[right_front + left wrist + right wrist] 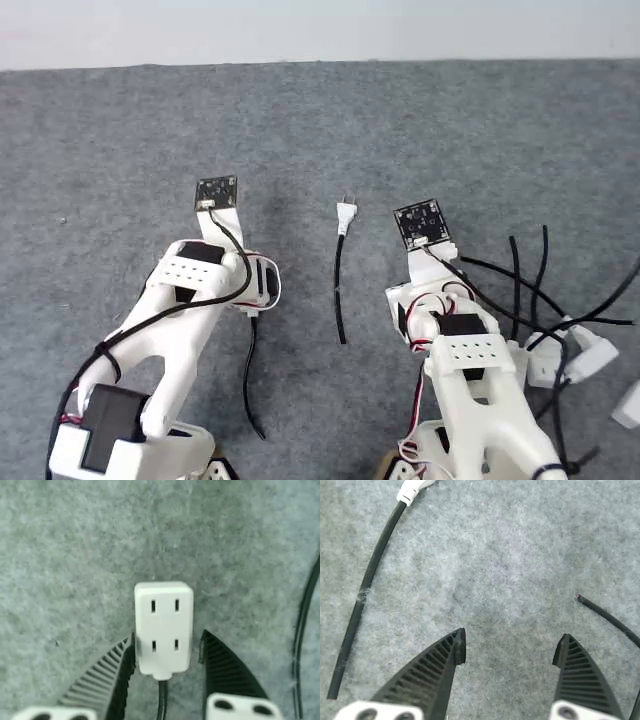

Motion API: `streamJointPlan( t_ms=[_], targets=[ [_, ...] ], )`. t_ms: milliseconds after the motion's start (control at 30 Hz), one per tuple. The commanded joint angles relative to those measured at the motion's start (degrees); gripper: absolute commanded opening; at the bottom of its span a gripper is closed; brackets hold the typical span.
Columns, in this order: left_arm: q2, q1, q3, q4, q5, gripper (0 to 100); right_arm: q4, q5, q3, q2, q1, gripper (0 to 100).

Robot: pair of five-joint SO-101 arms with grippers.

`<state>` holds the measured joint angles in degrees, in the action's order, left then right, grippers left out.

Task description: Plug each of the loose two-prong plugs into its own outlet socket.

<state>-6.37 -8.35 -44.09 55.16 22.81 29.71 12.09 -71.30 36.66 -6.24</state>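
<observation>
Left fingers (118, 676) narrowly straddle outlet socket (163, 625); right fingers (439, 666) wide over open carpet (510, 575), plug (346, 214) beside.

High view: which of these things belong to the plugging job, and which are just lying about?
For the job:
- white outlet block
- loose two-prong plug on its black cord

Just lying about:
- probably the heap of white plugs and black cords beside the right arm
- grey mat
- pale wall behind it
</observation>
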Motion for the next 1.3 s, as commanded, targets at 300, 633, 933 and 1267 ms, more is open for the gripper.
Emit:
streamJointPlan(
  t_ms=[300, 633, 933, 1267],
  targets=[
    [-32.35, 10.29, -9.89, 4.84, -8.97, 29, -0.66, 0.53, 0.26, 1.45, -0.04, 28.4],
    [-33.49, 25.23, -22.37, -10.55, -9.23, 29, 12.18, -2.64, 2.73, 7.08, -8.04, 28.4],
    [-30.33, 23.12, -22.81, -14.42, -8.79, 29, 13.49, -12.13, 2.29, 14.11, -20.79, 28.4],
    [-23.47, 22.15, -19.30, -17.05, -8.70, 29, 7.34, -10.20, 3.60, 0.40, -30.02, 11.0]
  ],
)
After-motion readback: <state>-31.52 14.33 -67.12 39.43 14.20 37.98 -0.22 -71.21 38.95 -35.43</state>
